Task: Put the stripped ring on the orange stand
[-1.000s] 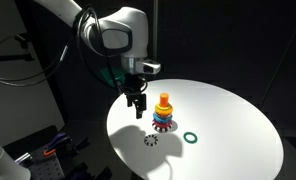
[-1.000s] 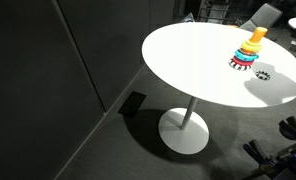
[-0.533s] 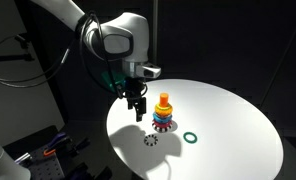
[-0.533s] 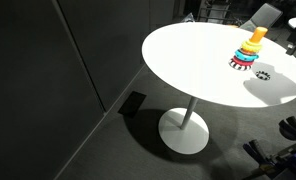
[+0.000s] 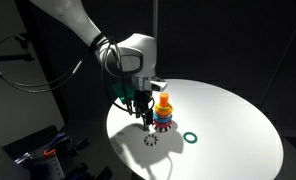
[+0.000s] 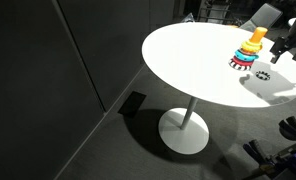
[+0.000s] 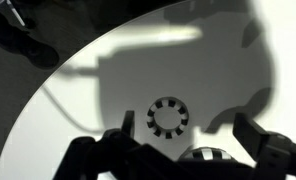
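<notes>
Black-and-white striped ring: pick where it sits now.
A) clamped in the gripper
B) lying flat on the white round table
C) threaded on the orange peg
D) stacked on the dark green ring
B: the black-and-white striped ring lies flat on the white round table, below the open gripper, apart from the orange peg.

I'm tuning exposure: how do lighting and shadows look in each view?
In both exterior views, the room is dark and the round white table glares bright; in the wrist view, the black-and-white striped ring lies sharp inside a grey shadow.
</notes>
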`<state>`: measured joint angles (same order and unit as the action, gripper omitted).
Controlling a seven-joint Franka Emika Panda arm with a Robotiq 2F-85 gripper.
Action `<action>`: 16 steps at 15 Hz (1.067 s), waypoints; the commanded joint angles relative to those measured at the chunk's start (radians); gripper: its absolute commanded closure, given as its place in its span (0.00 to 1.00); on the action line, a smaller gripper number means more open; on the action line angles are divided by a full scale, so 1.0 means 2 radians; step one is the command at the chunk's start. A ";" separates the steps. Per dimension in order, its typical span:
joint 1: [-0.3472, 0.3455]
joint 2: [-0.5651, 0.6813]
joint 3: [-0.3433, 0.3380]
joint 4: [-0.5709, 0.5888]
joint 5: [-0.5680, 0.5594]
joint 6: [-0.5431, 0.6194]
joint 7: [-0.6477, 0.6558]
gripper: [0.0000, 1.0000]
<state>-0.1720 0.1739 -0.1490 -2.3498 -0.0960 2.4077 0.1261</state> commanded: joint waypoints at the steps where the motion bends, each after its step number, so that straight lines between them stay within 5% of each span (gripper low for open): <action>1: 0.004 0.045 -0.007 0.034 0.008 0.018 0.016 0.00; 16: 0.003 0.146 -0.013 0.060 0.066 0.124 0.023 0.00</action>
<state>-0.1721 0.4355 -0.1662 -2.2535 0.0152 2.6316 0.1605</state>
